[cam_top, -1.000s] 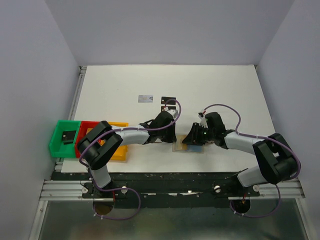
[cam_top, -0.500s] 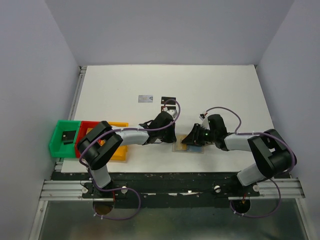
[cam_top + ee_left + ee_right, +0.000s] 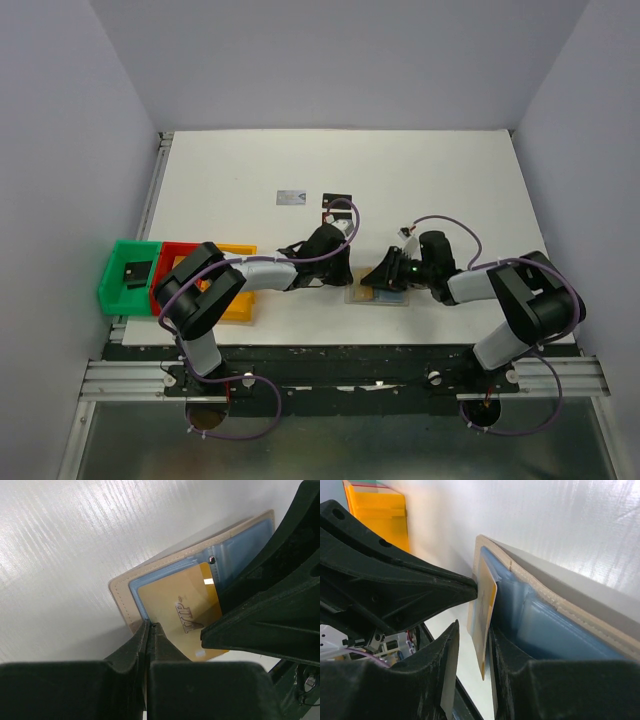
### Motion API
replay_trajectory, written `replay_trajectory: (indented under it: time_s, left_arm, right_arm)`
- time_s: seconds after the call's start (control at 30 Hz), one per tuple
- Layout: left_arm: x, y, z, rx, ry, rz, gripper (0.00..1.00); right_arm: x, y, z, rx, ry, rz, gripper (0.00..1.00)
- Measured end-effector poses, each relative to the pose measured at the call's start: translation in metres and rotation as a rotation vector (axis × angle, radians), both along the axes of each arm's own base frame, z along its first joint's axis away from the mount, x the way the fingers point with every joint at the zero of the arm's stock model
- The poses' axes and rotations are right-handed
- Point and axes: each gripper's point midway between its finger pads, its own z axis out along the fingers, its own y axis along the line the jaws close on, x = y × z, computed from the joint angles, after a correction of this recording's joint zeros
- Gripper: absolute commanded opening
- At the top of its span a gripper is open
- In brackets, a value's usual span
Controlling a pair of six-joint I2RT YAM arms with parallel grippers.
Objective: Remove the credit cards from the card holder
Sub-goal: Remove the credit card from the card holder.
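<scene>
On the white table [image 3: 420, 170], left tool [image 3: 148, 630] closed, right tool [image 3: 473, 630] gapes around gold card [image 3: 175, 611]

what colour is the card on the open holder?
The card is gold-orange with VIP lettering; the left wrist view shows it best.

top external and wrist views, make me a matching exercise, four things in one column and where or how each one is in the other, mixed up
Column one:
1. gold card
2. silver card
3. green bin
4. card holder

Column two:
A. left of the red bin, with a small black object inside
B. on the bare table, beside a black card
C. lying open, tan rim, blue-grey inside
D. printed VIP, lying on a blue-grey panel

Pairs: 1-D, 2-B, 3-A, 4-C
</scene>
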Motion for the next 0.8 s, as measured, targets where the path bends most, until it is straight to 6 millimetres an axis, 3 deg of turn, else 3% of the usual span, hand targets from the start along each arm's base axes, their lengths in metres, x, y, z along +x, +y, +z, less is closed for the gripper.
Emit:
replay_trajectory:
  time_s: [0.5,0.8]
  left_arm:
    - [0.000,-0.001,0.000,-0.002,-0.002,-0.002,0.06]
    - [0.001,-0.001,0.000,-0.001,-0.009,0.003,0.31]
  right_arm:
    - [-0.004,0.009,-0.001,0.067,0.023,0.049,0.40]
    - [-0.006,0.011,0.000,0.070,0.036,0.072,0.39]
